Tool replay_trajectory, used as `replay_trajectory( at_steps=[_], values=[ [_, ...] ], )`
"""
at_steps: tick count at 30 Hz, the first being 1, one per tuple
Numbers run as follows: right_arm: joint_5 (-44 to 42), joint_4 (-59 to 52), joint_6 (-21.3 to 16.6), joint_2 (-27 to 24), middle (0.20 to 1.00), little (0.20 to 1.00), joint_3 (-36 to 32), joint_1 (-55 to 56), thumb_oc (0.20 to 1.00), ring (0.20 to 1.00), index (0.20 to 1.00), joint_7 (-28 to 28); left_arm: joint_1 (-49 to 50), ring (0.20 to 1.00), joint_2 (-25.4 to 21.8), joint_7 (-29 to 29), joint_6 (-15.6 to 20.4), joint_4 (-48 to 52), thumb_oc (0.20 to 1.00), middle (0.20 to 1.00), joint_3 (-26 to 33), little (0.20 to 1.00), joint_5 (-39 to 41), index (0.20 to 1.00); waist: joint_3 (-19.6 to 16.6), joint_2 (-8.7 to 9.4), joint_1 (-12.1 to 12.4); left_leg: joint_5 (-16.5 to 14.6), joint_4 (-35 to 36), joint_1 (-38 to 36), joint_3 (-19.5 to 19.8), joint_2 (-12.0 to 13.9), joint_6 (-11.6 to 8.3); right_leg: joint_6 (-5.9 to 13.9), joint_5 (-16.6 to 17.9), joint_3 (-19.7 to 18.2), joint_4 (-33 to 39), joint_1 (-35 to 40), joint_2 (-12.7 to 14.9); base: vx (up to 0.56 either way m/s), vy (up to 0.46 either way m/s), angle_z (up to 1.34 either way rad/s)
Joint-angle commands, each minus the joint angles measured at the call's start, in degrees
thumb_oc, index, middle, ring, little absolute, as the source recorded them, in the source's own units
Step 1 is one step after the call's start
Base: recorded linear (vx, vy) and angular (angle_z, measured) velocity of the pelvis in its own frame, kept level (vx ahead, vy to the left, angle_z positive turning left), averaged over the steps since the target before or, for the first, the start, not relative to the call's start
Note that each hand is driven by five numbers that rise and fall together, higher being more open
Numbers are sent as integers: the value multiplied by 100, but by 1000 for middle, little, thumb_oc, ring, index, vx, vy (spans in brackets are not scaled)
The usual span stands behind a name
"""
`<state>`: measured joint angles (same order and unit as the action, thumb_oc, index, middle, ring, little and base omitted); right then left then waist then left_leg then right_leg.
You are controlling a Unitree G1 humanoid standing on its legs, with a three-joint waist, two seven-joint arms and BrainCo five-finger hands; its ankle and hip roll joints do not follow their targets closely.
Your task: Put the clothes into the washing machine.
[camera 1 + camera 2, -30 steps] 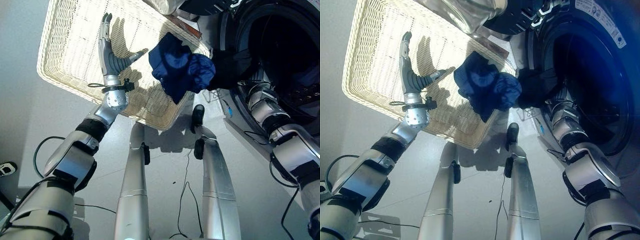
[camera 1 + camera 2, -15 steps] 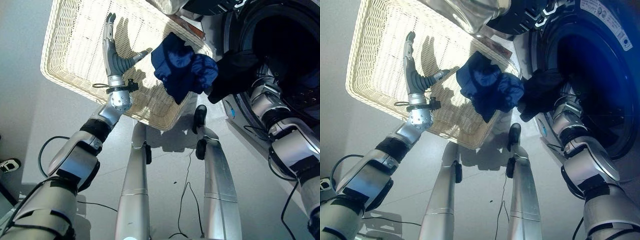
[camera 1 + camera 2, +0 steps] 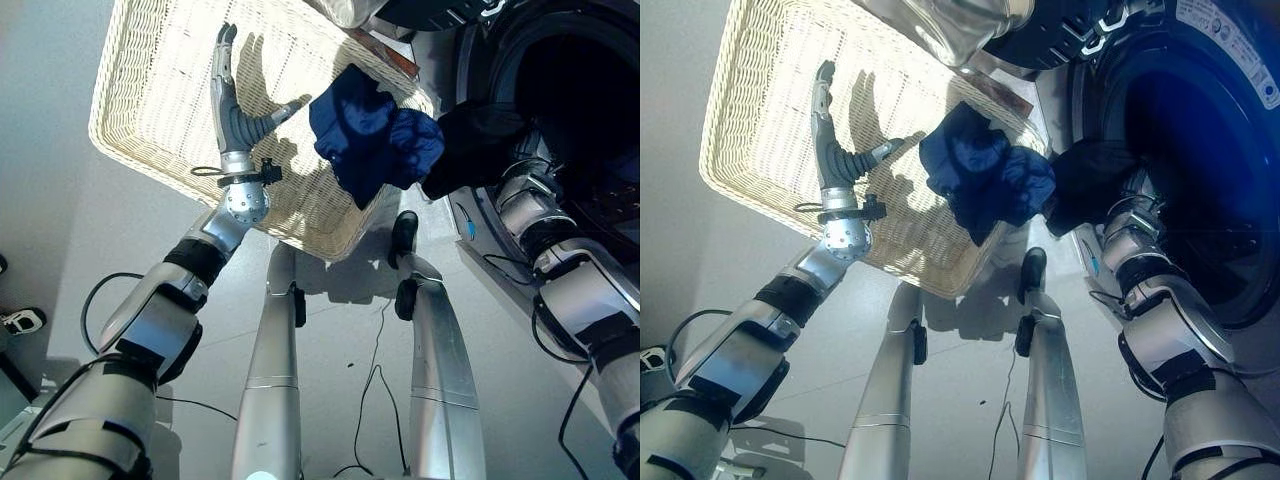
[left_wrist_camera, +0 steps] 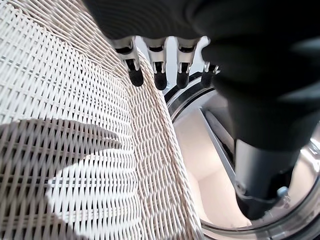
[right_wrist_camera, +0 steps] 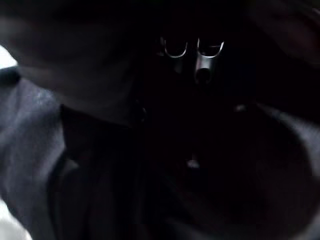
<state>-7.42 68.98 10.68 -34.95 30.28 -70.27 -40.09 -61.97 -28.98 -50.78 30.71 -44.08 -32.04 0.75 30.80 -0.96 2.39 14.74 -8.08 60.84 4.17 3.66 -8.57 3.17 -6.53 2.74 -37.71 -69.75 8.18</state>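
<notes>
— What stands at the left of the scene?

— A white wicker basket sits on the grey floor, left of the washing machine. The robot's left hand is raised over the basket's woven bottom, fingers straight and thumb spread, grasping nothing. In the left wrist view the same dark-tipped fingers hang free beside the basket's wall, with the washing machine's round door showing past the rim.

— And the clothes?

— A blue garment lies bunched in the basket's corner nearest the washing machine, over the rim. Just beside it, toward the washing machine, a black garment is bunched at the lip of the drum opening, touching the blue one.

— What is the right hand doing?

— The right arm reaches up from the lower right to the black garment, and the right hand is buried in that cloth. In the right wrist view only a glint of silver finger shows among dark folds, so whether it is clenched on the fabric cannot be told.

— Anything inside the washing machine?

— The drum is dark; its contents cannot be made out.
</notes>
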Motion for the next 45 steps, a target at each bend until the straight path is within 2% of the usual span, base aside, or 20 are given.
replay_trajectory(
  at_steps=[1,6,7,12,15,16,20,29,30,31,32,33,34,35,36,38,39,40,44,45],
  values=[
    [-1798,-31,-688,-402,200,200,-570,231,200,200,200,-424,89,1000,47,-102,385,187,1000,1000,563,1000,-181,1000,-100,-232,-131,-928,-846,-1,-315,-530,349,360,1274,359,1774,611,-538,0,0,0],
    [-4259,-172,-2255,-1071,200,200,-1765,526,200,200,200,-871,513,1000,-183,-111,370,480,1000,1000,714,1000,-363,1000,-100,-19,-193,-1059,-891,-53,-248,-480,351,423,1316,374,1791,706,-579,7,-57,2],
    [-4429,-217,-2372,-1130,200,200,-1848,568,200,200,200,-886,550,1000,-220,-115,368,509,1000,1000,720,1000,-351,1000,-100,12,-205,-1067,-891,-62,-243,-470,349,430,1328,375,1798,720,-585,-4,-55,5],
    [-5430,-753,-3587,-1678,200,200,-2384,876,200,200,200,-1654,696,1000,-484,-148,317,627,1000,1000,678,1000,-264,1000,-100,247,-319,-1089,-793,-148,-204,-408,348,473,1402,373,1891,838,-625,-12,-44,1],
    [-5639,-799,-3830,-1960,200,200,-2516,885,200,200,200,-1746,688,1000,-591,-154,339,600,1000,1000,591,1000,-267,1000,-100,287,-354,-1100,-780,-160,-174,-412,349,476,1416,367,1918,854,-629,-4,-13,-3],
    [-5798,-758,-4139,-2142,200,200,-2608,894,200,200,200,-1747,675,1000,-690,-153,375,573,1000,1000,528,1000,-221,1000,-100,301,-370,-1113,-769,-166,-148,-416,350,478,1417,362,1928,858,-632,-4,-13,-3],
    [-5791,-739,-4844,-2460,200,200,-2895,963,200,200,200,-1895,658,1000,-901,-103,523,471,1000,1000,432,1000,-89,1000,-100,319,-414,-1141,-731,-222,-137,-412,358,476,1405,354,1961,903,-636,0,-3,-2],
    [-5574,-869,-5571,-2675,200,200,-3029,753,200,200,200,-2338,533,1000,-1128,153,764,241,1000,1000,333,1000,175,1000,-100,335,-408,-1083,-663,-240,-110,-455,378,440,1443,368,2130,965,-582,0,0,0],
    [-5521,-820,-5567,-2705,200,200,-3022,752,200,200,200,-2388,559,1000,-1135,164,791,215,1000,1000,314,1000,182,1000,-100,330,-404,-1135,-672,-287,-106,-445,372,446,1392,366,2120,1016,-582,0,0,0],
    [-5023,-782,-5376,-2803,200,200,-2987,727,200,200,200,-2776,581,1000,-1168,168,840,184,1000,1000,274,1000,195,1000,-100,326,-404,-1153,-680,-307,-102,-452,374,436,1373,363,2132,1048,-580,0,0,0],
    [-4366,-755,-5123,-2863,200,200,-2950,727,200,200,200,-3128,614,1000,-1166,139,853,195,1000,1000,258,1000,172,1000,-100,322,-403,-1152,-689,-301,-111,-447,378,437,1368,365,2120,1049,-580,0,0,0],
    [-3784,-910,-4631,-2906,200,200,-2829,675,200,200,200,-3566,611,1000,-1188,111,831,223,1000,1000,239,1000,130,1000,-100,321,-401,-1158,-712,-293,-115,-450,380,440,1365,360,2119,1051,-579,0,0,0],
    [-3404,-955,-4263,-2938,395,395,-2678,607,395,395,395,-3765,601,1000,-1193,106,787,263,1000,1000,222,1000,90,1000,-100,326,-393,-1166,-730,-284,-122,-450,384,447,1354,364,2112,1057,-571,0,0,0],
    [-3215,-1017,-3920,-2960,721,721,-2568,527,721,721,721,-3830,583,1000,-1209,98,771,270,1000,1000,187,1000,93,1000,-100,326,-398,-1160,-734,-284,-126,-446,388,450,1361,368,2113,1063,-573,0,0,0],
    [-2956,-971,-3447,-3018,1000,1000,-2414,459,1000,1000,1000,-3806,559,1000,-1231,141,756,281,1000,1000,167,1000,85,1000,-100,336,-392,-1165,-744,-279,-123,-444,394,455,1361,369,2117,1069,-569,0,0,0],
    [-2978,-913,-2986,-3096,1000,1000,-2076,273,1000,1000,1000,-3672,494,1000,-1276,212,722,289,1000,1000,78,1000,60,1000,-100,349,-374,-1164,-771,-260,-105,-462,413,455,1378,371,2148,1080,-565,0,0,0],
    [-2762,-788,-2597,-3115,1000,1000,-1925,198,1000,1000,1000,-3461,463,1000,-1280,279,703,286,1000,1000,31,1000,12,1000,-100,345,-369,-1160,-769,-255,-114,-445,407,462,1371,382,2150,1090,-559,0,0,0],
    [-2597,-737,-2481,-3102,1000,1000,-1819,145,1000,1000,1000,-3439,436,1000,-1274,301,698,280,1000,1000,-20,1000,-1,1000,-100,342,-359,-1162,-767,-255,-112,-451,414,462,1377,389,2152,1090,-554,0,0,0],
    [-814,-797,-1134,-2978,1000,1000,-743,-542,1000,1000,1000,-3198,126,1000,-1204,732,548,234,1000,1000,-458,1000,-259,1000,-100,254,-341,-1166,-801,-211,-144,-497,462,453,1360,414,2117,1029,-521,-6,24,-1],
    [-700,-871,-884,-2967,1000,1000,-396,-742,1000,1000,1000,-3162,23,1000,-1244,850,469,243,1000,1000,-604,1000,-355,1000,-100,236,-339,-1169,-819,-197,-144,-509,468,445,1373,403,2138,1015,-510,-12,53,-2]
  ],
)
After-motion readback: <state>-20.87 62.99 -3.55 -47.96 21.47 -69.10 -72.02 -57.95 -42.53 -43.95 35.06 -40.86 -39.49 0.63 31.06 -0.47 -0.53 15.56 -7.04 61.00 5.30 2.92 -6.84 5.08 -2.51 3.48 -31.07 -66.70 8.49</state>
